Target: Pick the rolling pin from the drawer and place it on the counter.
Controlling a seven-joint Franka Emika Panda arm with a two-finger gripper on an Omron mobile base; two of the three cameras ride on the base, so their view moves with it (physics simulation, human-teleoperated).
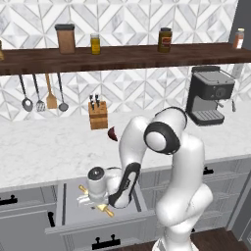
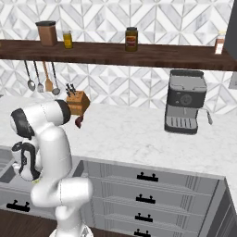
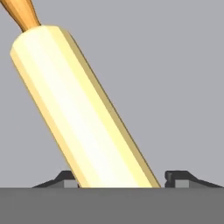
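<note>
Where it lies: pale-yellow rolling pin, orange-tan handle.

One rolling pin, four hanging utensils, four shelf jars, one knife block, one coffee machine

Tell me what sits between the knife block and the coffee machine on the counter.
Between knife block and coffee machine, the counter is bare marble, right base view.
</note>
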